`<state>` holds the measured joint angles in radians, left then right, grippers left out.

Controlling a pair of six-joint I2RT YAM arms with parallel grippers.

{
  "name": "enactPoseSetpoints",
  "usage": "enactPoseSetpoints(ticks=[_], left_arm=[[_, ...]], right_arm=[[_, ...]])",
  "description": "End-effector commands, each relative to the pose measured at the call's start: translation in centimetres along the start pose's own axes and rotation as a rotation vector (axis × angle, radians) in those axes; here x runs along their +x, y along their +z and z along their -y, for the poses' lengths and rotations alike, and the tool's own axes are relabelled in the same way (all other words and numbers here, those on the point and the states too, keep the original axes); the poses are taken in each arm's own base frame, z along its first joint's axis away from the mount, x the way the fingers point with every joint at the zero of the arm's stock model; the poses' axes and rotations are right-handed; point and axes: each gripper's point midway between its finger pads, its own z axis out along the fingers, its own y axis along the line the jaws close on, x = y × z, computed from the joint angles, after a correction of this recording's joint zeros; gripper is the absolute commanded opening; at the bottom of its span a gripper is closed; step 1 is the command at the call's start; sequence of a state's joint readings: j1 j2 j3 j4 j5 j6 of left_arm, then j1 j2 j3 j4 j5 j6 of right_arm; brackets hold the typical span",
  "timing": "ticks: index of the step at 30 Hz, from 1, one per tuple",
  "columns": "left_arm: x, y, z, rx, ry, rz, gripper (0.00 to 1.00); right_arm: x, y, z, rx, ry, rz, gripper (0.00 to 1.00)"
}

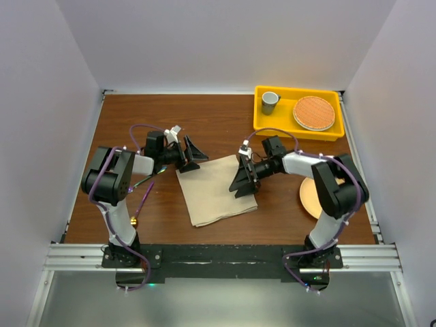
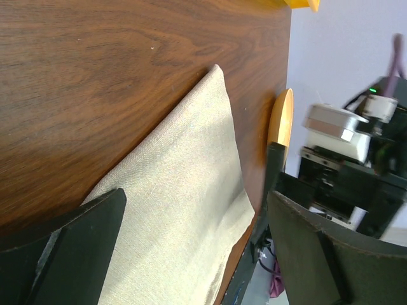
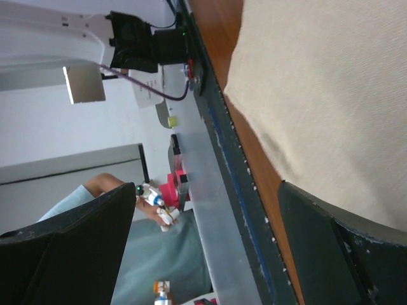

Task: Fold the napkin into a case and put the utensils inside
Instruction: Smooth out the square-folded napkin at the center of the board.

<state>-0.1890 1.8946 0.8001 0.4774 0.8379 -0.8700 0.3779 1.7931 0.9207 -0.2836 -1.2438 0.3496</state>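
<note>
The beige napkin [image 1: 216,191] lies flat on the brown table, tilted, with a layered edge along its near side. My left gripper [image 1: 192,157] hangs open at the napkin's far left corner; the left wrist view shows the cloth [image 2: 184,197] between its spread fingers [image 2: 70,248]. My right gripper [image 1: 242,184] is open above the napkin's right edge, and the cloth [image 3: 331,95] fills the upper right of its wrist view. A slim purple utensil [image 1: 146,195] with a gold end [image 1: 134,220] lies left of the napkin, beside the left arm. I cannot tell the fork from the spoon.
A peach plate [image 1: 308,197] sits at the right, partly hidden by the right arm. A yellow tray [image 1: 262,122] at the back right holds a grey cup [image 1: 270,102] and a round woven disc [image 1: 314,113]. A metal rail [image 1: 218,255] runs along the near edge.
</note>
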Motion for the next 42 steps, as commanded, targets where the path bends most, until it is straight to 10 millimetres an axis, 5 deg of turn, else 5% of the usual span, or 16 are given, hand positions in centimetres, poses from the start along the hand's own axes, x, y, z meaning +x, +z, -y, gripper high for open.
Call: enactPoseSetpoints(ticks=[1,11,17,24,28,32,42], left_arm=[[0.5,-0.5,-4.4,-0.148,-0.029,0.03,1.0],[0.8,-0.6,-4.5,-0.153,-0.017,0.012,1.0],[0.5,-0.4,-4.2,-0.138,-0.011,0.01,1.0],[-1.4,-0.6,-0.4,-0.032,0.083,0.02,1.0],[-1.9,-1.9,4.6,0.048,0.241,0.006,1.0],[-0.2,-3.0,6.7,0.092,0.287,-0.026,1.0],[1.3,-2.5,1.2,0.012,0.193,-0.018,1.0]], right_arm=[[1.7,0.2,-0.5,0.011,0.053,0.016,0.98],[3.1,1.4,4.5,0.048,0.121,-0.052,0.98],[4.2,0.1,8.0,0.097,0.13,-0.116,0.98],[2.2,-2.3,7.0,0.123,0.053,-0.118,0.97],[1.5,-3.2,3.6,0.082,0.01,-0.147,0.94],[0.3,-3.8,1.3,0.068,-0.04,-0.127,0.94],[1.2,-2.7,6.5,0.137,0.047,-0.155,0.92]])
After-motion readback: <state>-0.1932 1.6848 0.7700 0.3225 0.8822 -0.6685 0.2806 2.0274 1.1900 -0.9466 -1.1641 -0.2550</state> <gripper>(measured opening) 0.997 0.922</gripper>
